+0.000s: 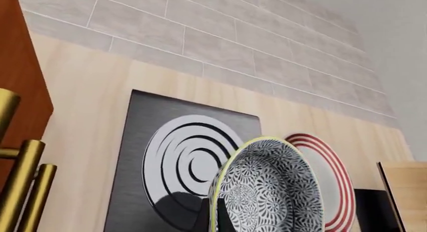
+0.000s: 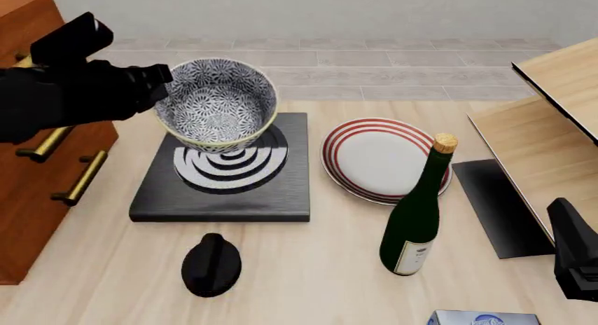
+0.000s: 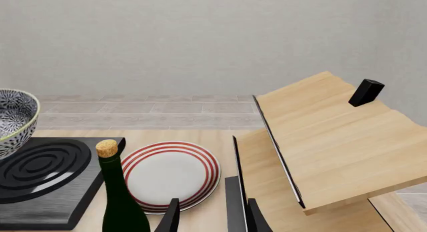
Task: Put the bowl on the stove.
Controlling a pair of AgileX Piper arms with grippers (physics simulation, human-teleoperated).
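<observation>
The bowl (image 2: 218,101), white with a dense dark-blue floral pattern and a pale yellow rim, hangs a little above the stove's round burner (image 2: 231,164). My left gripper (image 2: 167,83) reaches in from the left and is shut on the bowl's left rim. In the left wrist view the bowl (image 1: 267,187) fills the lower middle, with the stove (image 1: 140,157) behind it. The right wrist view shows the bowl (image 3: 12,119) off the black slab (image 3: 47,192). My right gripper (image 3: 213,219) stands open and empty at the table's near right (image 2: 575,258).
A red-ringed white plate (image 2: 379,157) lies right of the stove, with a corked green bottle (image 2: 418,216) in front of it. A black mat (image 2: 500,206) and a wooden rack (image 2: 551,129) are at the right. A wooden cabinet (image 2: 38,192) stands left, and a small black object (image 2: 211,264) lies near the front.
</observation>
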